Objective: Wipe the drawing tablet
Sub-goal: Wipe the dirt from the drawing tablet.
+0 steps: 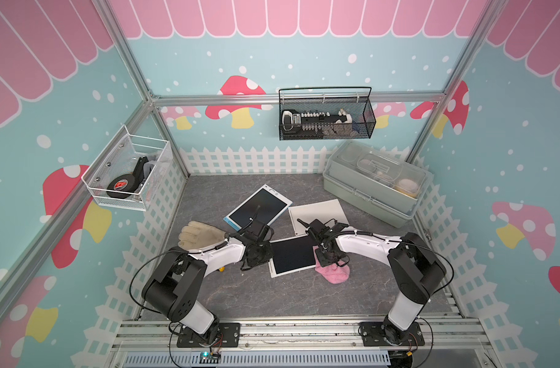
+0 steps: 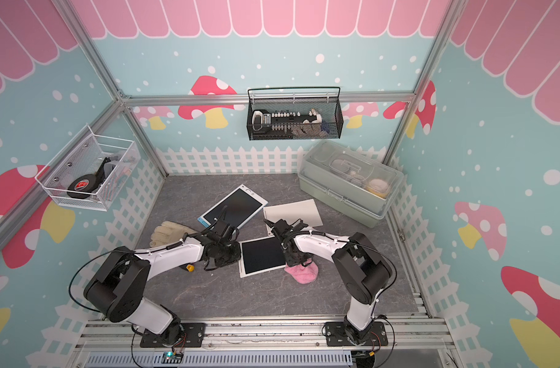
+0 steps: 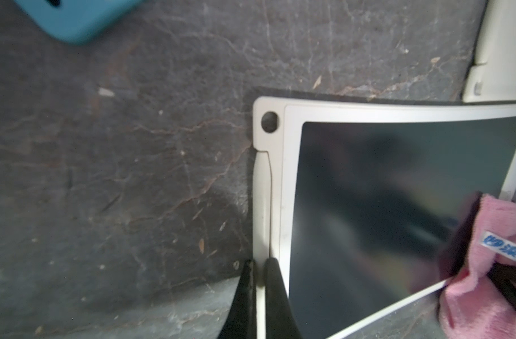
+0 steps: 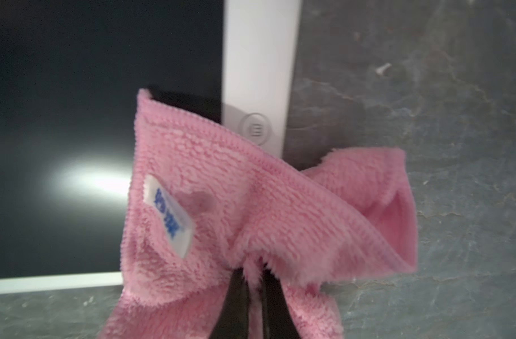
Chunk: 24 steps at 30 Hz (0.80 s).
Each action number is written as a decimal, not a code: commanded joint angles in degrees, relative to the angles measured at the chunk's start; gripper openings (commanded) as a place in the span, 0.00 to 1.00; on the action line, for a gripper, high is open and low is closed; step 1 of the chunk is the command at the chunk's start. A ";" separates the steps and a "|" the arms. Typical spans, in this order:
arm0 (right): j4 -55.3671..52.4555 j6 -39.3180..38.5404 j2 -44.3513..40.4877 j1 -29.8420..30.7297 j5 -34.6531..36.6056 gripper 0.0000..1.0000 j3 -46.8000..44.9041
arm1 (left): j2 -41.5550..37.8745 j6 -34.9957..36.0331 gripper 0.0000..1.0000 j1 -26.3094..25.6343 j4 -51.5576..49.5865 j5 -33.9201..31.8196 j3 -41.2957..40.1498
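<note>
Plainly, the drawing tablet, white-framed with a dark screen, lies flat on the worktop near its front middle, between the two arms. Its long axis runs across from one claw to the other.

The left claw is closed on the thin white rail along the tablet's left edge, which looks like a hold to steady it. The right claw is clamped on a bunched pink cloth. The cloth sits at the tablet's near right corner, lapping over the wide bezel and a little of the screen, with the rest on the worktop.

So the unwiped screen lies to the left of the cloth, and the right arm is the one placed to wipe. A stroke would likely run along the long axis toward the left claw, which marks where it has to stop.

Just beyond the tablet lie a blue-framed tablet and a white board, close to its far edge. A pale glove lies behind the left arm, and a lidded plastic box stands well apart at the back right. Nothing but the cloth rests on the screen itself.
</note>
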 commanded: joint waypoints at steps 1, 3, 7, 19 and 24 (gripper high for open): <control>-1.45 1.32 2.75 3.38 -1.26 0.00 2.09 | 3.88 0.20 0.03 0.10 -7.64 -1.77 -3.18; -1.27 1.28 2.68 0.99 -0.62 0.00 -0.43 | 3.79 0.15 0.03 0.10 -7.65 -1.73 -3.18; 1.56 -0.07 0.61 -5.01 -2.76 0.00 -6.74 | 3.39 -0.01 0.03 0.10 -7.73 -1.69 -3.39; 1.94 -0.02 -2.01 -8.12 -4.83 0.00 -9.27 | 3.49 0.13 0.03 0.10 -7.94 -2.04 -3.26; 1.28 0.35 -0.88 -3.59 -6.43 0.00 -6.37 | 3.63 0.08 0.03 0.10 -7.94 -2.30 -3.36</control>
